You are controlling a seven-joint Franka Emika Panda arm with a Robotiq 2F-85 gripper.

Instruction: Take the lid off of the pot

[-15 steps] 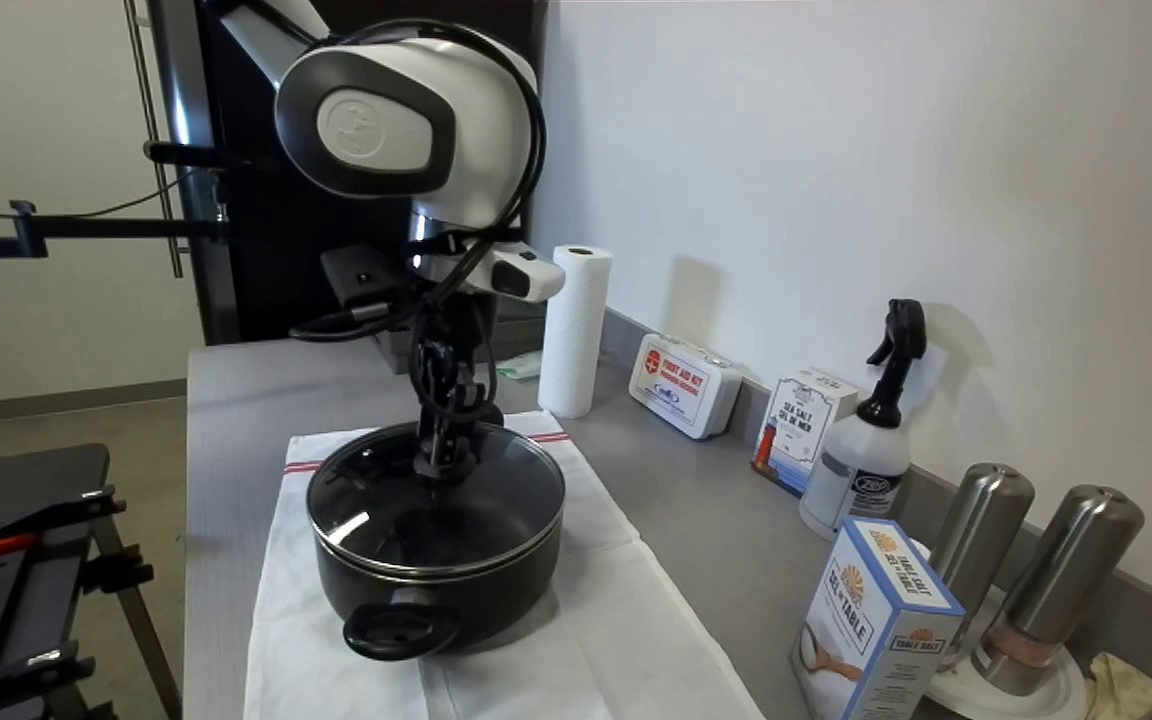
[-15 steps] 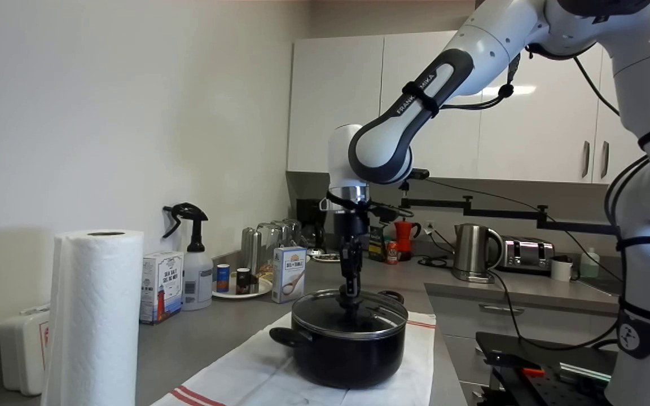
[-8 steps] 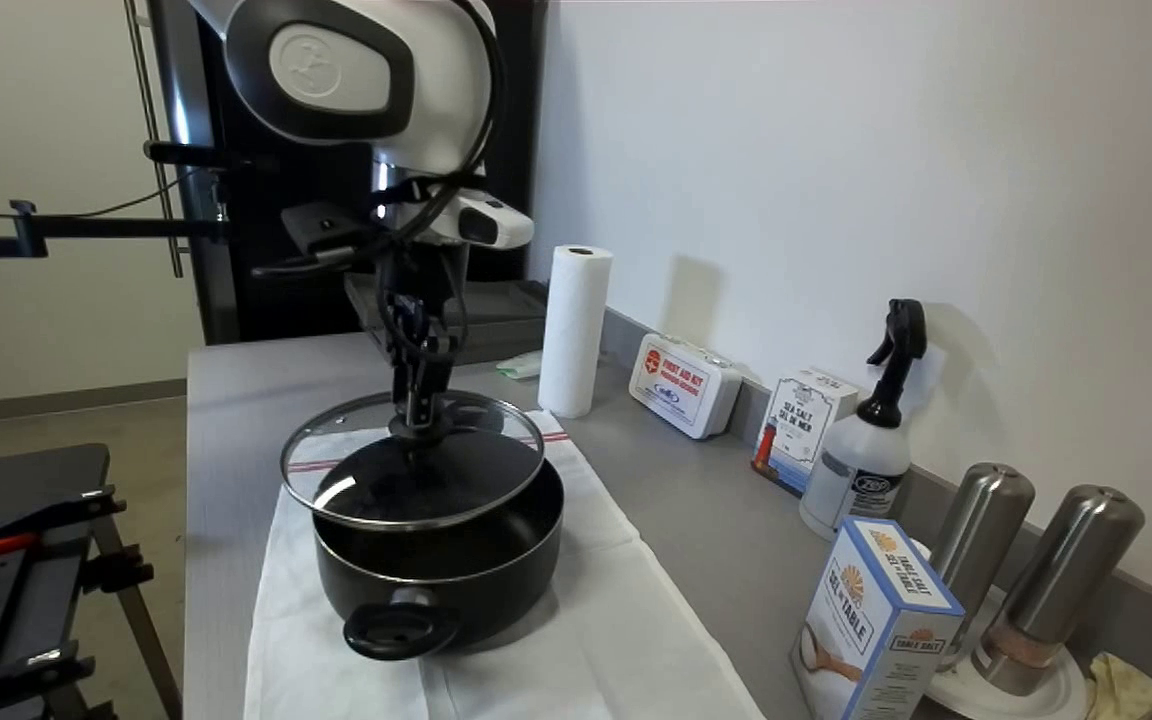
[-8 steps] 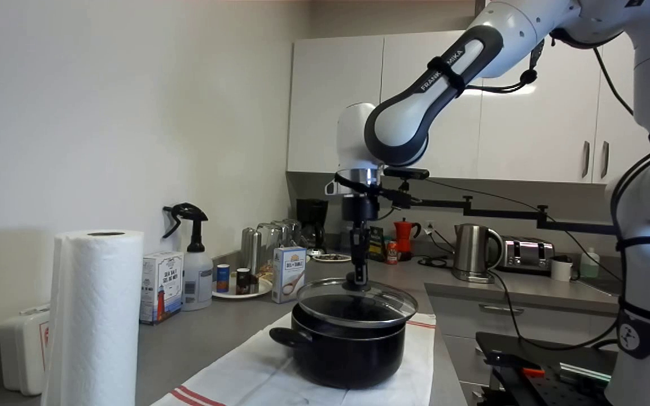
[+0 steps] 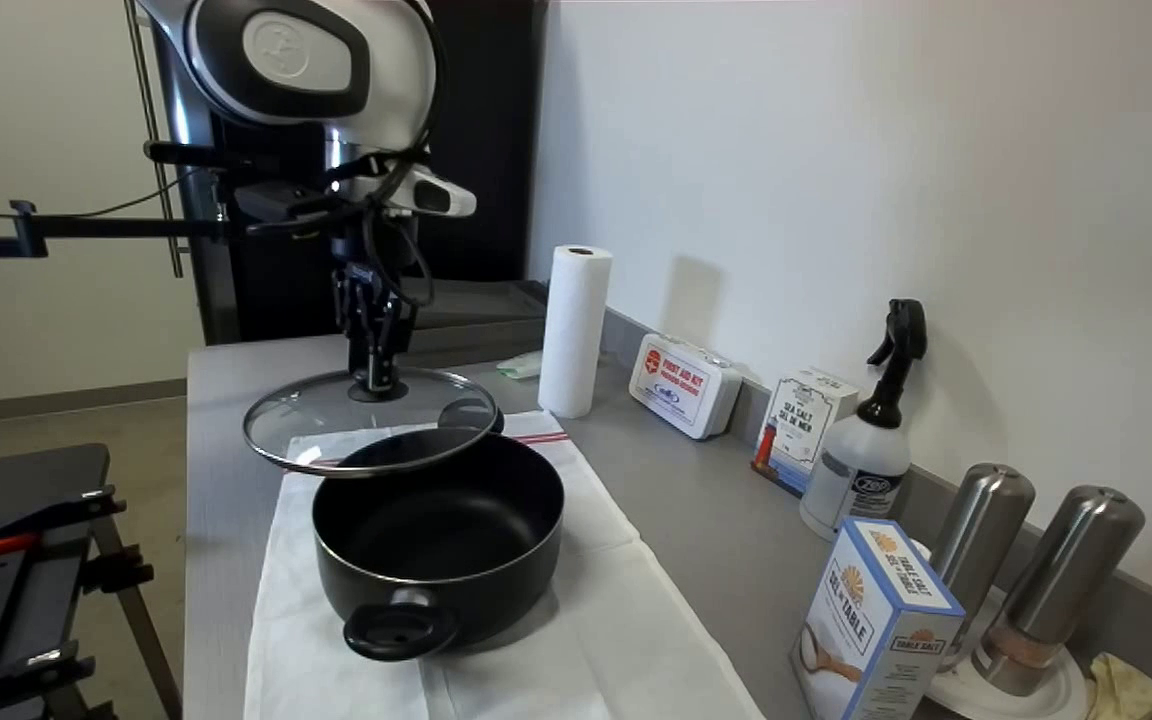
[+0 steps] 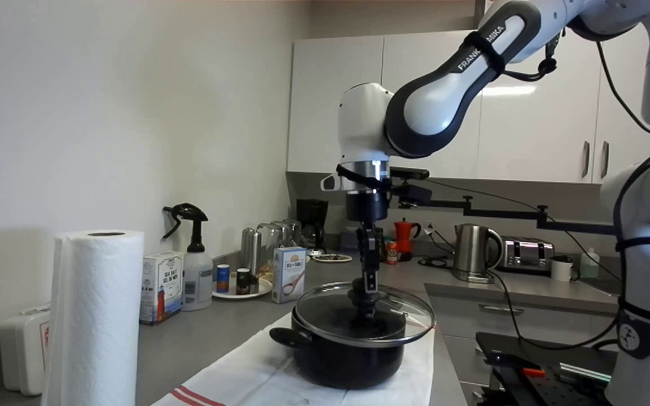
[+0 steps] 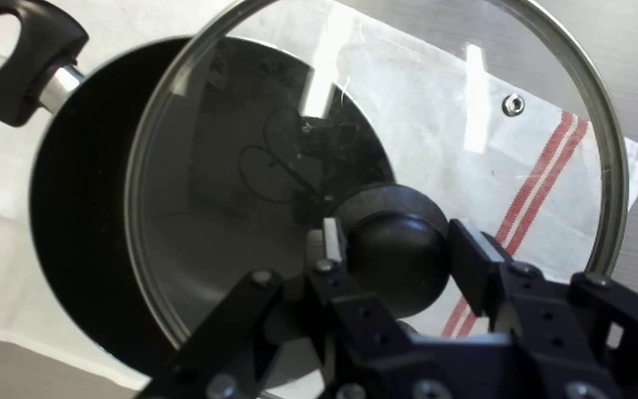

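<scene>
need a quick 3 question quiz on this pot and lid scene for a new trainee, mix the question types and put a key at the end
1. Fill in the missing word: the gripper holds the lid by its ...
2. Choose one: the white cloth under the pot is striped in A) blue, B) green, C) red.
3. True or false: the lid covers the pot completely.

Key: 1. knob. 2. C. 3. False; part of the pot lies uncovered.

pale wall (image 5: 736,130) | grey counter (image 5: 706,530) | white upper cabinets (image 6: 336,107), light glare (image 6: 508,90) | tan floor (image 5: 156,480)
</scene>
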